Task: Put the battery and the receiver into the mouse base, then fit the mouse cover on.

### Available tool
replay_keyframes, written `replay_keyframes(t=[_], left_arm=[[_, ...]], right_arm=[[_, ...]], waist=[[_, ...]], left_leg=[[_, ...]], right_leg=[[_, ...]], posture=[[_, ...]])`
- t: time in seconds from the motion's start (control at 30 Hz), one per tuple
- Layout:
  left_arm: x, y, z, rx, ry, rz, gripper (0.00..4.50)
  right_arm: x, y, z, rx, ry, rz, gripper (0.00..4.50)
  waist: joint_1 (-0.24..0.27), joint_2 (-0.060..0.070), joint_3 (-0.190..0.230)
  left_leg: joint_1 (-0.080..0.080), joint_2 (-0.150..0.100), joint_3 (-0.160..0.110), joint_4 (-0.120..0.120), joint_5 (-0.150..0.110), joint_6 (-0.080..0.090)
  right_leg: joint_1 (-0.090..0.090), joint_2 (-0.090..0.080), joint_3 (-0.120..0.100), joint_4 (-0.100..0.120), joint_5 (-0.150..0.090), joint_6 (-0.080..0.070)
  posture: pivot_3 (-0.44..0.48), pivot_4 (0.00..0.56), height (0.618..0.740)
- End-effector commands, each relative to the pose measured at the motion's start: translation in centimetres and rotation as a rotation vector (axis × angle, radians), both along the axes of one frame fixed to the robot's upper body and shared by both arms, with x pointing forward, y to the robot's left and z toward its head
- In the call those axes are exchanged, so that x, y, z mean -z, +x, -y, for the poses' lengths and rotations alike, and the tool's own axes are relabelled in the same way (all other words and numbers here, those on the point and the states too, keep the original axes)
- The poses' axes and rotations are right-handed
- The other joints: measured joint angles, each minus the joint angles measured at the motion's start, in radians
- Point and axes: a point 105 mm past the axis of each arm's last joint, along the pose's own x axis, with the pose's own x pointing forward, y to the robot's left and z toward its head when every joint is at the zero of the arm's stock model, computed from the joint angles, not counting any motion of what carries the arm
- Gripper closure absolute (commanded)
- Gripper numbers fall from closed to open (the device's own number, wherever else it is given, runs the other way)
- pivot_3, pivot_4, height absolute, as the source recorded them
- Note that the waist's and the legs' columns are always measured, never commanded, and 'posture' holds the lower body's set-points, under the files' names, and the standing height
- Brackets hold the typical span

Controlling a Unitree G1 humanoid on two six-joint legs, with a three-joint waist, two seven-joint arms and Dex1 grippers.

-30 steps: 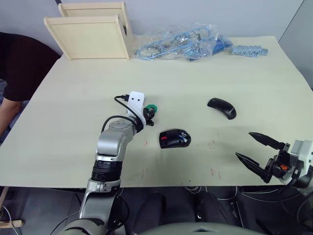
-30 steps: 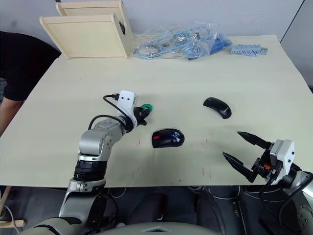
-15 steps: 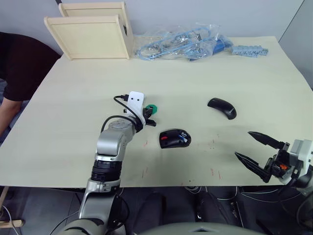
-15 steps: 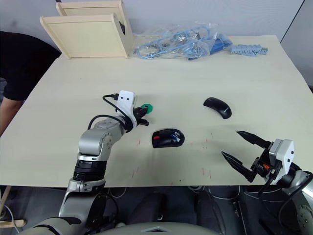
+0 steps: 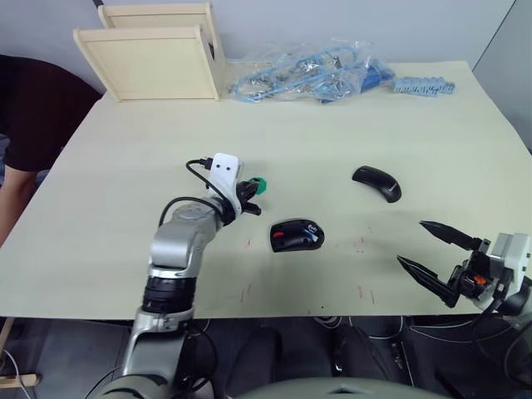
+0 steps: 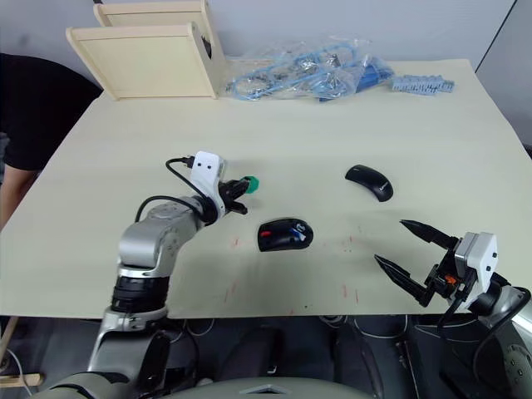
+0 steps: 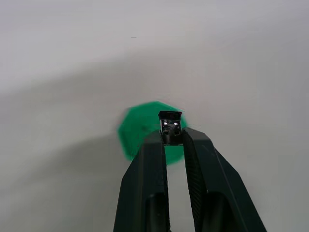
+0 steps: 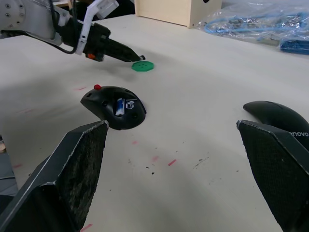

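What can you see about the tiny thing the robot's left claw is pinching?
The receiver is a tiny nub with a dark top edge and a shiny silvery metal face. It is pinched between the two black fingertips of the left gripper, with its end poking out past them. It is held up in the air above the round green disc on the pale table. Nothing but the fingers touches it.

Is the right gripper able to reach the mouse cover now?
Probably yes. The right gripper is open, and bare table lies between it and the mouse cover; nothing stands in the way.
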Motion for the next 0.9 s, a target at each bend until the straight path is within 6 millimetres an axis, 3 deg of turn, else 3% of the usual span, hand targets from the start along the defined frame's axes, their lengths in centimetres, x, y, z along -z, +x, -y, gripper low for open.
replay_keyframes(t=[0.03,0.17,0.27,0.47,0.57,0.77,0.9], left_arm=[[-2.8,-1.4,0.9,0.19,0.012,0.093,4.39],[-3.8,-2.3,-0.3,0.321,0.076,0.103,4.39],[-5.1,-3.2,-0.3,0.46,0.078,0.181,4.39],[-6.0,-5.2,-0.3,0.701,0.091,0.13,4.39],[-6.6,-5.6,0.3,0.81,0.132,0.156,4.39],[-7.1,-5.5,1.9,0.951,0.212,0.193,4.39],[-7.5,-5.3,3.0,1.024,0.266,0.233,4.39]], right_arm=[[-1.6,-0.3,-0.9,-0.034,0.009,0.056,0.0],[-1.7,-0.1,-1.7,-0.044,0.009,0.044,0.0],[-1.8,0.0,-2.2,-0.052,0.011,0.037,0.0],[-2.7,0.6,-3.7,-0.064,0.02,0.007,0.0],[-3.5,1.2,-4.7,-0.065,0.007,-0.029,0.0],[-5.3,2.4,-7.2,-0.169,0.097,-0.265,0.0],[-5.2,4.6,-8.5,-0.141,0.065,-0.381,0.0]], waist=[[0.002,0.0,0.0],[0.002,-0.001,0.001],[0.002,0.0,0.001],[0.001,0.0,0.001],[0.001,0.0,0.001],[0.0,-0.002,0.003],[-0.002,-0.003,0.005]], left_leg=[[0.0,0.0,0.0,0.0,0.0,0.0],[0.0,0.0,0.0,0.0,0.0,0.0],[0.0,0.0,0.0,0.0,0.0,0.0],[0.0,0.0,0.0,0.0,0.0,0.0],[-0.001,0.0,0.0,0.0,0.0,0.0],[-0.001,0.0,0.0,0.0,0.0,0.0],[-0.002,0.001,0.0,0.0,0.0,0.0]], right_leg=[[0.0,0.0,0.0,0.0,0.0,0.0],[0.0,0.0,-0.001,-0.001,0.0,0.0],[0.0,0.0,-0.001,0.0,0.0,0.0],[0.0,0.0,-0.001,0.0,0.0,0.0],[0.0,0.0,-0.001,-0.001,0.0,0.0],[0.0,0.0,-0.002,-0.001,0.0,0.0],[-0.001,0.001,-0.002,-0.001,-0.001,-0.001]], posture=[[0.0,0.15,0.74],[0.0,0.15,0.74],[0.0,0.15,0.74],[0.0,0.15,0.74],[0.0,0.15,0.74],[0.0,0.15,0.74],[0.0,0.15,0.74]])
